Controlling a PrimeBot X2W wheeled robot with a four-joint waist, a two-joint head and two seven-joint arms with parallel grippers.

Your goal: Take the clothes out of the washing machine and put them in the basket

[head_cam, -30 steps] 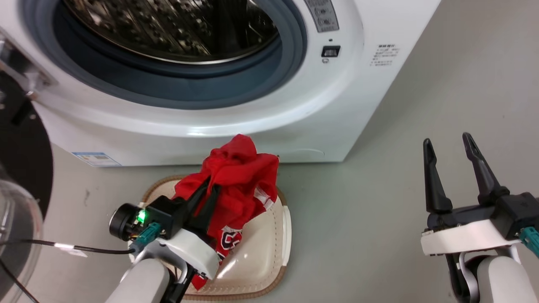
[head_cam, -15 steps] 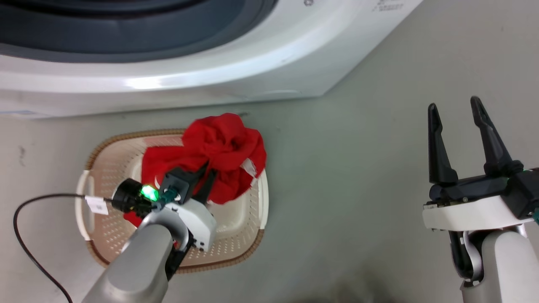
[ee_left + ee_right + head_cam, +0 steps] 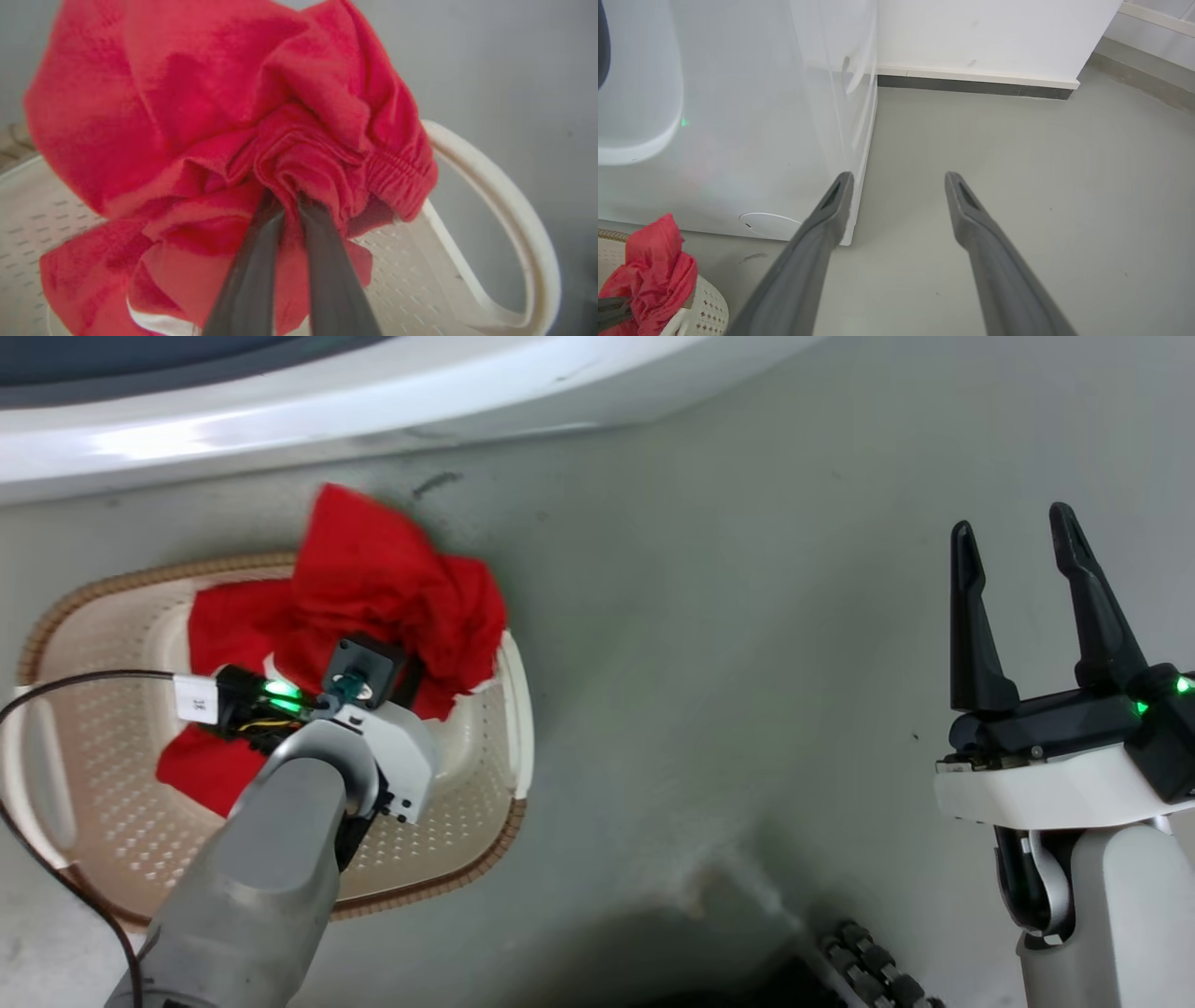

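Note:
The red clothes (image 3: 383,588) hang bunched over the far right part of the cream basket (image 3: 121,821), with a lower fold lying on its perforated floor. My left gripper (image 3: 411,674) is shut on the clothes (image 3: 201,107). In the left wrist view the gripper (image 3: 287,200) pinches a gathered fold just above the basket rim (image 3: 504,196). The washing machine (image 3: 280,401) shows as a white front edge beyond the basket. Over the bare floor to the right, my right gripper (image 3: 1016,537) stands open with nothing in it; the right wrist view has it (image 3: 899,179) beside the washing machine (image 3: 761,116), with the clothes (image 3: 649,266) at lower left.
A black cable (image 3: 84,681) runs from my left wrist across the basket's left side. A dark wheeled part of my base (image 3: 868,961) sits at the bottom. Grey floor spreads right of the basket. A wall with dark skirting (image 3: 971,84) stands beyond the machine.
The head camera has tilted down, so the washer slid up mostly out of the picture. My left gripper has sunk lower over the basket with the clothes. The right gripper has also sunk lower.

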